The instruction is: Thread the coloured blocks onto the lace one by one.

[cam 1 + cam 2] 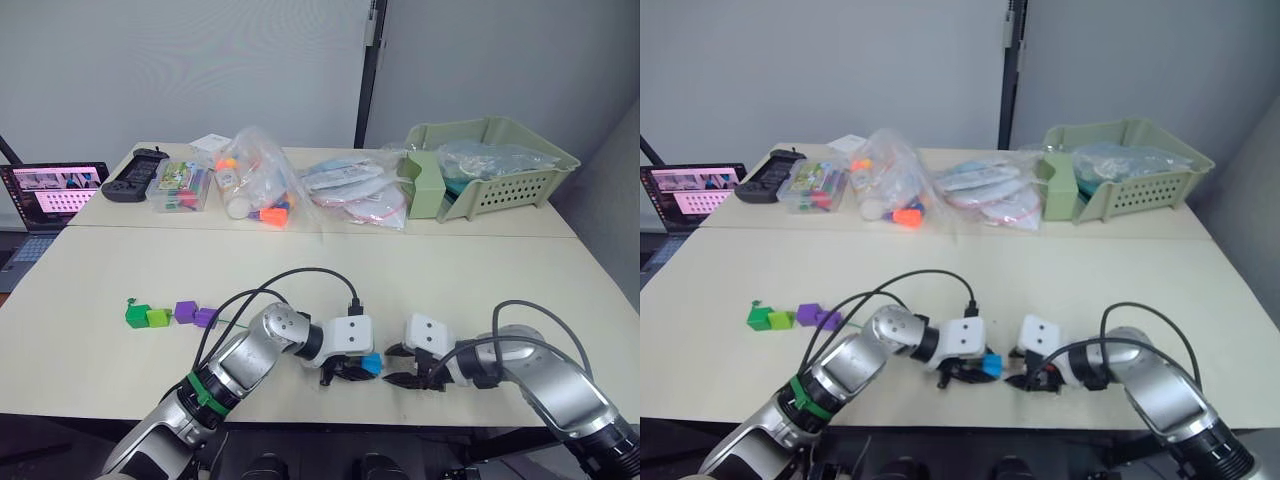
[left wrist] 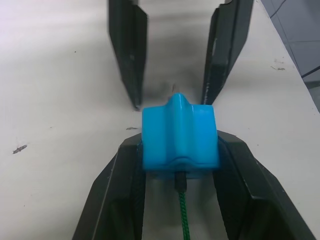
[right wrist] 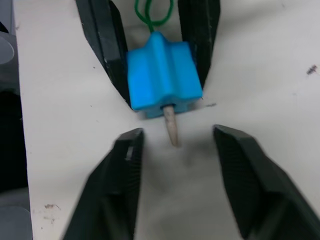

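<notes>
Four blocks, dark green (image 1: 136,316), light green (image 1: 158,318) and two purple (image 1: 195,314), sit in a row on the table (image 1: 480,270), well left of the arms. Near the front edge the left gripper (image 2: 180,150) is clamped on the blue block (image 2: 180,137). Most of the lace (image 2: 183,215) is hidden; its pale tip (image 3: 171,125) pokes out toward the right gripper (image 3: 175,137), whose fingers are spread either side of it.

The lace (image 2: 182,212) vanishes inside the blue block (image 2: 180,137), and beyond the hand its green run gets too thin to follow.
</notes>
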`<state>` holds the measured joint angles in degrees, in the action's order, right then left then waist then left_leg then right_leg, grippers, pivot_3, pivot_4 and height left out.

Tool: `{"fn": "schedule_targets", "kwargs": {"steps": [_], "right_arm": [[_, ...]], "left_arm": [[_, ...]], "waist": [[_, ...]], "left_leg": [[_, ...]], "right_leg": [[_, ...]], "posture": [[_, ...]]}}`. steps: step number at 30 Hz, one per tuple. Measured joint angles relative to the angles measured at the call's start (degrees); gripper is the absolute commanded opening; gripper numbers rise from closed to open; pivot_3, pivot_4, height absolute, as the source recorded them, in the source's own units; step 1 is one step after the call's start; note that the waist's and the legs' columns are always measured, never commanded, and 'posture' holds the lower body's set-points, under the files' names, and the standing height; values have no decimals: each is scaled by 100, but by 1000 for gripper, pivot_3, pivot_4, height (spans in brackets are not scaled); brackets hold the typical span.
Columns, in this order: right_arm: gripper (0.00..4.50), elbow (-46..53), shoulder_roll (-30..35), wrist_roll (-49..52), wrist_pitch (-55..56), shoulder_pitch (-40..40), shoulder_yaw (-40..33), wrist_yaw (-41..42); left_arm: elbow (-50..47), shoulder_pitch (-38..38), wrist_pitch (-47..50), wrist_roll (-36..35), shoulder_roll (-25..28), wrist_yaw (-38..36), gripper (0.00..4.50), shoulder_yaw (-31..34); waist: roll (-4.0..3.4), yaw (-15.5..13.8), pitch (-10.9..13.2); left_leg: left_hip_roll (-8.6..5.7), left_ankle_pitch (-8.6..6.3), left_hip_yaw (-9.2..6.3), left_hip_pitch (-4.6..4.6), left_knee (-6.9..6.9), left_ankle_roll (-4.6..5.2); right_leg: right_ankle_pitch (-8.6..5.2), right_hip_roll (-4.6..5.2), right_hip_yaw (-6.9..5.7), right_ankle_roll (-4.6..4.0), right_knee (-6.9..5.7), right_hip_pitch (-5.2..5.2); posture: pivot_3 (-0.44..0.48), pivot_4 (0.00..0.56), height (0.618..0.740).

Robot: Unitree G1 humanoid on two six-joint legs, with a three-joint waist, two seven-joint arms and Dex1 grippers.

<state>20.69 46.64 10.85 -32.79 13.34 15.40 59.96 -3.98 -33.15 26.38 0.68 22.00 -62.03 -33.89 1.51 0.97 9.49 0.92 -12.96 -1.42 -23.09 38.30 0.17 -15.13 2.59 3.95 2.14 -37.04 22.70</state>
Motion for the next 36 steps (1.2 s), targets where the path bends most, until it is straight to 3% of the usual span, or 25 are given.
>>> {"fn": "schedule_targets", "kwargs": {"steps": [3, 4, 14, 18, 26, 30, 36], "right_arm": [[34, 4, -6, 3, 28, 10, 35, 28], [0, 6, -6, 2, 38, 10, 38, 33], [0, -21, 79, -38, 165, -6, 17, 88], [0, 15, 277, -9, 181, -106, -133, 126], [0, 234, 647, 245, 173, -437, -632, 234], [0, 232, 874, 545, 90, -840, -1377, 247], [0, 159, 1122, 633, 28, -1396, -2003, 247]], "left_arm": [[0, 0, -1, -6, 7, 0, 1369, 1], [0, 0, -3, -9, 12, -3, 1369, 1], [34, -4, -100, -91, 201, -162, 1369, 113], [41, -4, -145, -148, 498, -247, 1369, 329], [240, 2, -349, -536, 1468, -655, 1369, 1232], [881, 6, -663, -782, 2376, -1222, 1369, 1883], [1893, 48, -1304, -731, 2767, -1605, 1369, 2054]], "waist": [[0, -2, 0], [0, -4, 0], [0, -15, 0], [0, -19, 0], [0, -14, 0], [-1, -5, 1], [1, -66, 2]], "left_leg": [[0, 0, 0, 0, 0, 0], [0, 0, 0, 0, 0, 0], [-2, 0, 1, 0, 1, 0], [-2, 0, 1, -3, 1, 0], [1, 0, 2, -24, 1, 0], [3, 0, 7, -23, -2, 0], [0, 0, 11, -30, -1, 0]], "right_leg": [[0, 0, 0, 0, 0, -1], [0, 0, 0, 0, 0, -1], [0, 2, 1, 0, 0, -1], [0, 3, 0, 0, -1, 2], [1, 2, 3, -1, -10, 34], [1, 2, 3, -3, -9, 38], [0, 7, 2, -2, -6, 39]], "posture": [[0, 150, 740], [0, 150, 740], [0, 150, 740], [0, 150, 740], [0, 150, 740], [0, 150, 740], [0, 150, 740]]}}
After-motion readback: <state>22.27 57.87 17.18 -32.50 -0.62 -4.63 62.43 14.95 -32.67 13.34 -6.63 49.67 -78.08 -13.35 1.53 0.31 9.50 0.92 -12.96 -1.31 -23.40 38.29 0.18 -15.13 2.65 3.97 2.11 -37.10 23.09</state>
